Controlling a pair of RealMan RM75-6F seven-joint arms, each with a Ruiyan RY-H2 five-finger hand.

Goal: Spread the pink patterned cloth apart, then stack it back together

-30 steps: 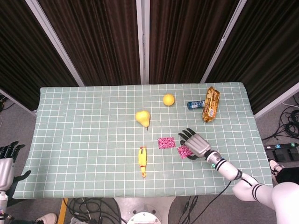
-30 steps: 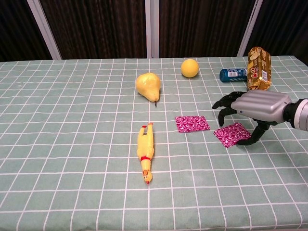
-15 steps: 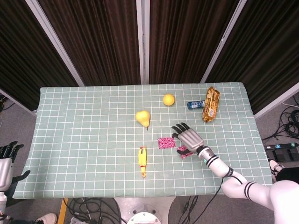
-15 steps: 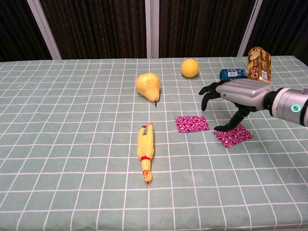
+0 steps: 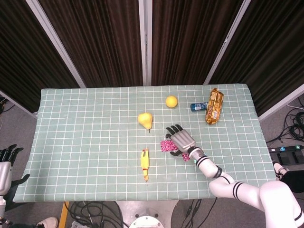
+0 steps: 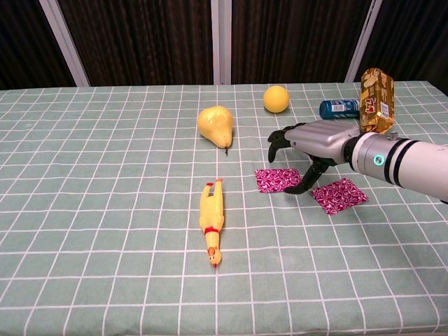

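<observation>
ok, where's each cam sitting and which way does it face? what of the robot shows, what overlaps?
Head view: high above the near table edge, looking steeply down on the whole table; shows the right hand, its arm, and the left hand off the table.
Chest view: low at the near edge, looking across toward the curtains; shows only the right hand and forearm.
Shared: right hand, two pink cloth pieces, pear, rubber chicken.

Near the right hand (image 6: 302,149), only the pear (image 6: 215,124) and rubber chicken (image 6: 211,221) stand leftward.
</observation>
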